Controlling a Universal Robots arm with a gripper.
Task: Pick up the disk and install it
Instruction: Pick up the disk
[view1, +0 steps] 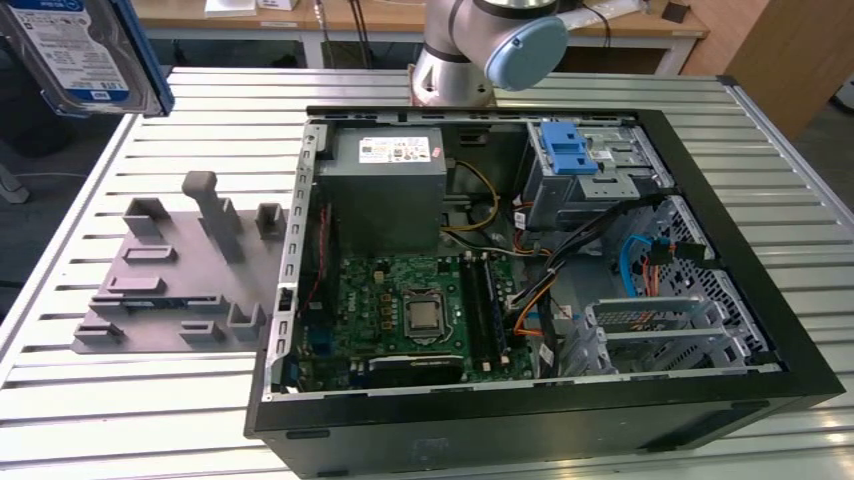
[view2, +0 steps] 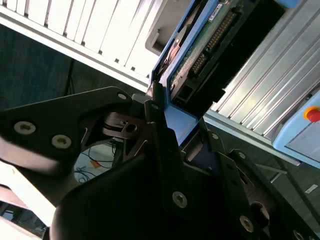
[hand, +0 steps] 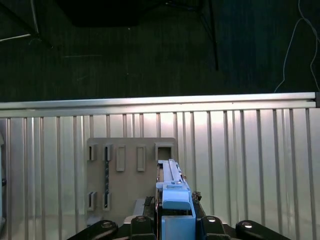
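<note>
**Above the plate: disk clamped, cage well apart**

Across the slatted table you have the open case, which takes up the middle and the exterior view's right. Beside it, on the exterior view's left, lies the grey plate with its slots and posts. Inside the case, the grey box with the white sticker sits at the far end. The cage with the blue latch stands just beside that box, toward the exterior view's right.

Your disk is in the air at the exterior view's top left corner, its label toward that camera, raised above the plate side of the table and touching nothing below. The pick-up looks done and the install does not, since the disk is outside the case.

The fingers are closed on the disk, one on each side. In the first wrist view it stands on edge between them, blue rail showing. Its long axis runs straight out from the fingers, and the plate lies beyond its far end.

The relation to watch is disk to cage. In the exterior view the cage lies well off toward the right of the disk, with the case's near wall and the grey box between them. As held, the disk's free end points down at the plate, not toward the cage's mouth.
</note>
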